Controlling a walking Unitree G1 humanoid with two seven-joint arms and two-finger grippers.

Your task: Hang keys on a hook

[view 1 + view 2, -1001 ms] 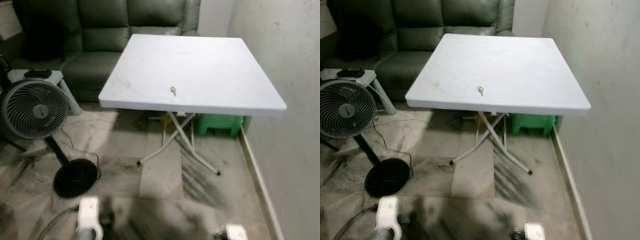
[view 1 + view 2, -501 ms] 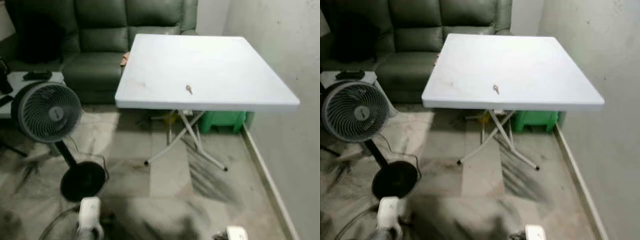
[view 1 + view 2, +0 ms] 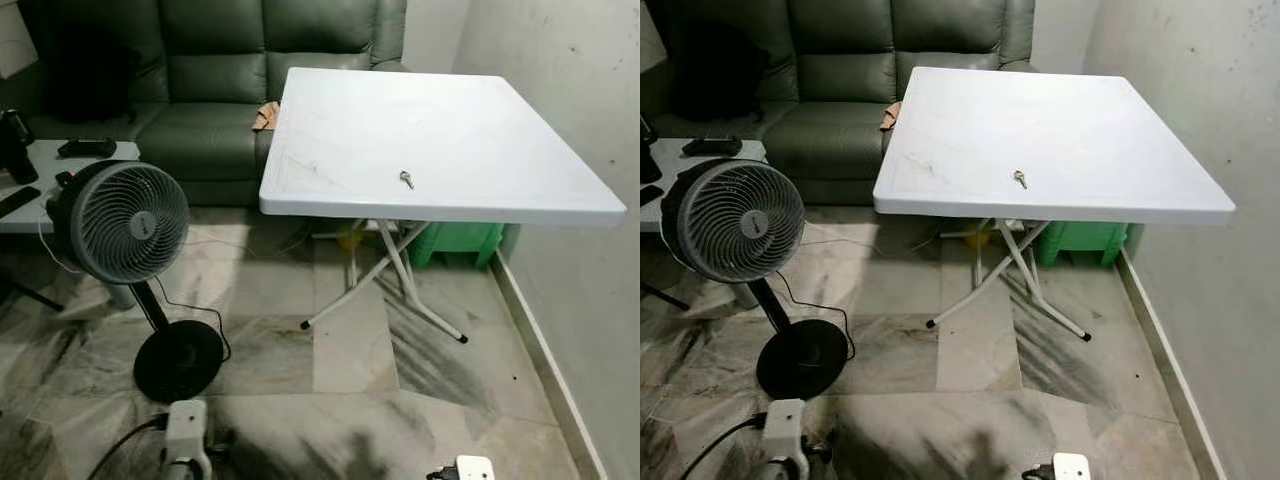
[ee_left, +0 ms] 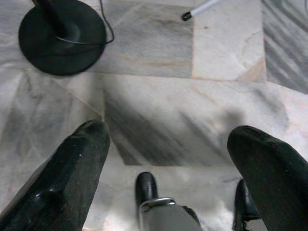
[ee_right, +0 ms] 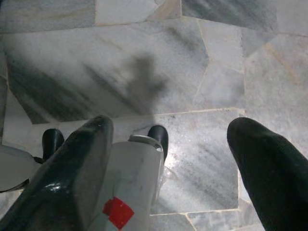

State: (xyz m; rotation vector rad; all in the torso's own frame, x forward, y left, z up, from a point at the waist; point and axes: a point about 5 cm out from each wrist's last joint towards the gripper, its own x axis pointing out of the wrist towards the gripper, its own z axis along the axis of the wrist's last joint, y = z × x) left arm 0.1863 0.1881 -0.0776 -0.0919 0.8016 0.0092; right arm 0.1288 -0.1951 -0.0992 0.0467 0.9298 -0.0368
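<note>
Since the earlier frame our view has swung left, so the fan (image 3: pixel 130 222) sits fuller at centre left. We see the keys (image 3: pixel 406 180) lying alone on the white surface (image 3: pixel 470 130), right of frame centre near its front edge. Left gripper (image 4: pixel 173 159) and right gripper (image 5: pixel 168 149) hang low over the marble floor (image 3: pixel 970 360), jaws spread wide, empty. We should walk closer and square up before reaching.
</note>
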